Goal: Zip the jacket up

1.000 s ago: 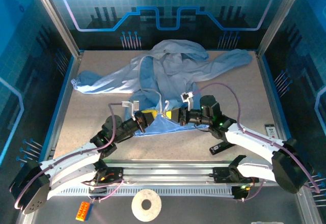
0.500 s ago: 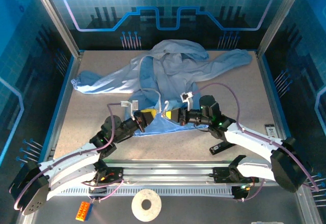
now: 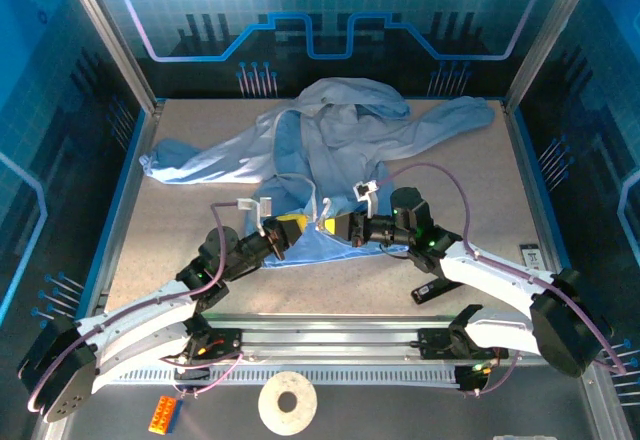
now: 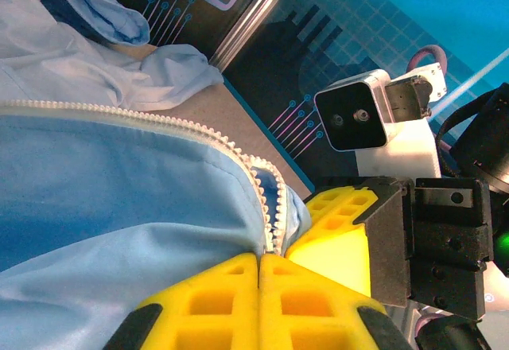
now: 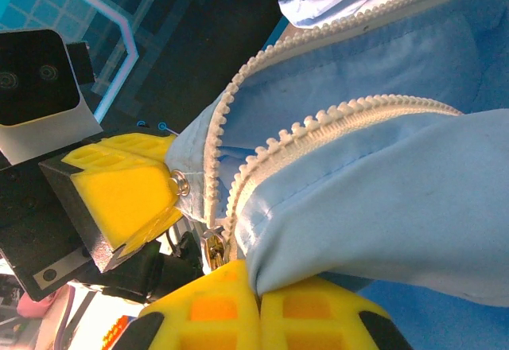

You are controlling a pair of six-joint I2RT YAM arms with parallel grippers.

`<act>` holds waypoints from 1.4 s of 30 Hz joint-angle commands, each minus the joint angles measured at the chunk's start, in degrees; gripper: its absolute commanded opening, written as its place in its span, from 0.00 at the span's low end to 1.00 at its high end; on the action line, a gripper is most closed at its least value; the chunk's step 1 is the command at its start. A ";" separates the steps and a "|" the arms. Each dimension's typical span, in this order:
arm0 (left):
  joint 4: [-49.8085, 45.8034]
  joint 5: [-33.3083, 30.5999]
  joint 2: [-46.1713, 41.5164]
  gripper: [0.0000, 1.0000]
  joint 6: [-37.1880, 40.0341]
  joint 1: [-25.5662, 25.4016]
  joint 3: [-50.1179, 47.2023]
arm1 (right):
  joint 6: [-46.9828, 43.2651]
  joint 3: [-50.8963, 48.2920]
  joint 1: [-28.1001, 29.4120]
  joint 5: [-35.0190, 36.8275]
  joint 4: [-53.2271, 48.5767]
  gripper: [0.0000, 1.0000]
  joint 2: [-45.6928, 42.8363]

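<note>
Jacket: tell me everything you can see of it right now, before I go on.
The jacket is light blue, thin and crinkly. It lies crumpled on the table with its sleeves spread left and right. Its front is open: two rows of pale zipper teeth run apart and converge at the near hem. There the left gripper and the right gripper each pinch the fabric with pads shut, facing each other.

Bare table (image 3: pixel 500 200) flanks the sprawled jacket (image 3: pixel 340 135).
</note>
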 commanded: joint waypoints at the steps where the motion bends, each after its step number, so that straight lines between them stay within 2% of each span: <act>1: 1.79 -0.13 0.01 0.00 0.95 -0.56 2.32 | 0.10 -0.29 0.79 0.25 2.82 0.00 0.53; 23: 2.27 -0.88 0.28 0.00 0.82 -0.77 1.53 | 0.81 0.45 0.85 -0.12 4.06 0.00 1.34; 30: 3.89 -4.18 -1.25 0.00 0.69 -0.76 0.53 | 1.20 0.01 0.87 -0.12 4.26 0.00 1.25; 42: 4.71 -3.14 1.03 0.00 0.00 -0.84 0.98 | 1.16 0.76 1.22 -0.12 4.55 0.00 1.51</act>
